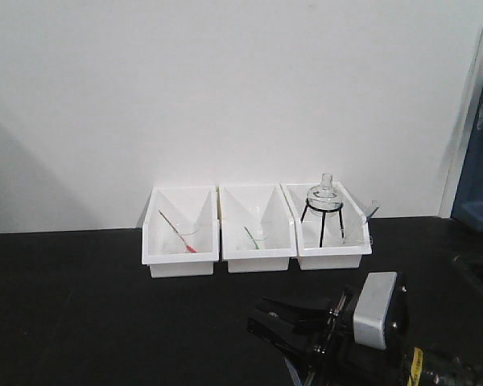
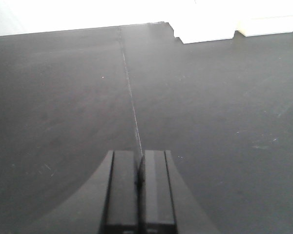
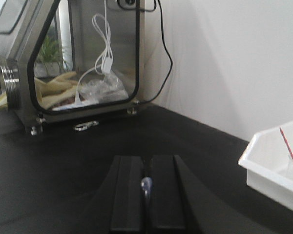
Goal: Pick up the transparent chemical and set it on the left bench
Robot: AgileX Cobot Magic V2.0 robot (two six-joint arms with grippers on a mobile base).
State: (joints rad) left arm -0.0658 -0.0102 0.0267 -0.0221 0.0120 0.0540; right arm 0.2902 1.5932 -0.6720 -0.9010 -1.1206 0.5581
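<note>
My right gripper (image 1: 258,315) hovers low over the black bench (image 1: 80,305), in front of the white bins and pointing left. In the right wrist view its jaws (image 3: 145,160) are shut on the transparent chemical (image 3: 146,185), a thin pale-blue glass tube; only its rounded end shows between the pads. My left gripper (image 2: 139,157) is shut and empty, just above the bare black bench (image 2: 63,97). It is out of the front view.
Three white bins stand against the wall: the left bin (image 1: 181,256) holds a red-tipped stick, the middle bin (image 1: 258,256) a green-tipped one, the right bin (image 1: 330,253) a flask on a tripod. A steel glove box (image 3: 73,63) stands on the bench to the left.
</note>
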